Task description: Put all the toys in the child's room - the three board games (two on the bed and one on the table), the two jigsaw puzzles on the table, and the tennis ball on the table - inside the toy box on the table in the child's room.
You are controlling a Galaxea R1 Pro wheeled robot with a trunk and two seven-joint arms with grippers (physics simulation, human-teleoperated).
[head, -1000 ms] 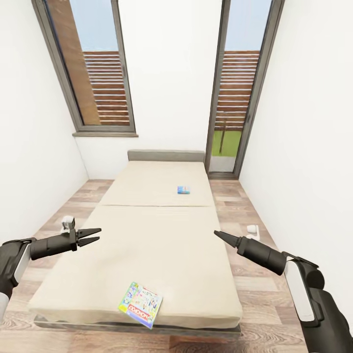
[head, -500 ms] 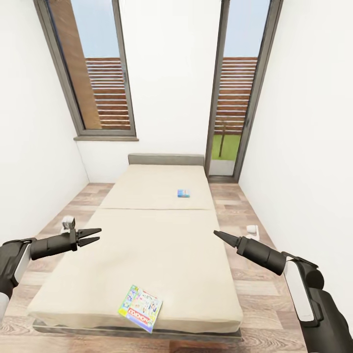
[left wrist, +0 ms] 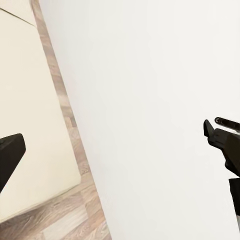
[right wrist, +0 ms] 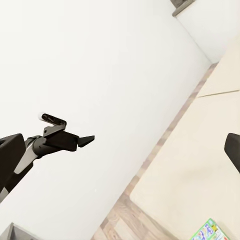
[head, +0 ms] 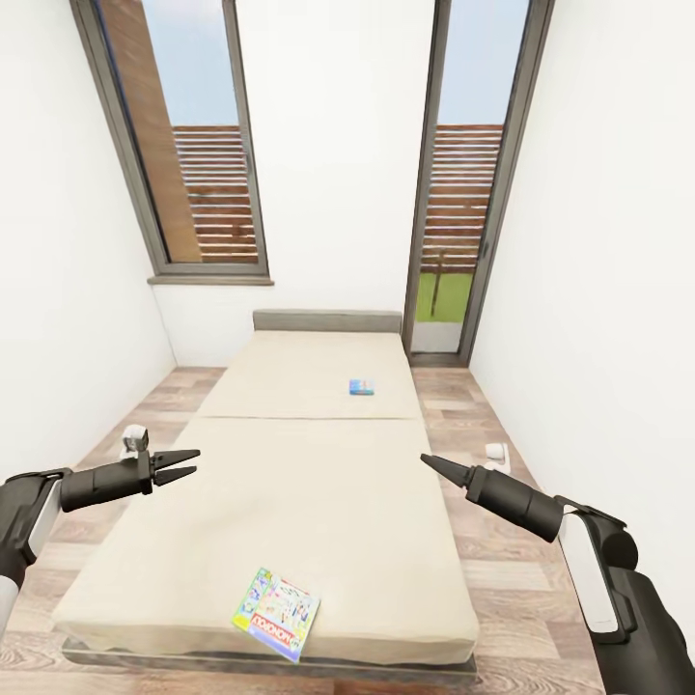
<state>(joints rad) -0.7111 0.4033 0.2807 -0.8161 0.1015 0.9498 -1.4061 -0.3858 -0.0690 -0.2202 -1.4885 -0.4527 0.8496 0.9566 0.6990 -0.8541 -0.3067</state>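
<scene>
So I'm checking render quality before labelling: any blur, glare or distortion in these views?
Head view: sharp, evenly lit, soft shadows; the tall grey-framed windows lean outward, a wide-angle stretch. The near colourful printed board game box reads clearly; the small blue box is too small for detail. Left wrist view and right wrist view: flat bright white wall, no glare, slightly soft wood-plank floor.

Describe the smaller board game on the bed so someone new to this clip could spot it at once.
Start at the long low bed with the cream mattress running toward the grey headboard. On its far section, past the seam and toward the right edge, lies a small flat blue game box. The larger multicolour printed box lies at the near edge instead.
</scene>
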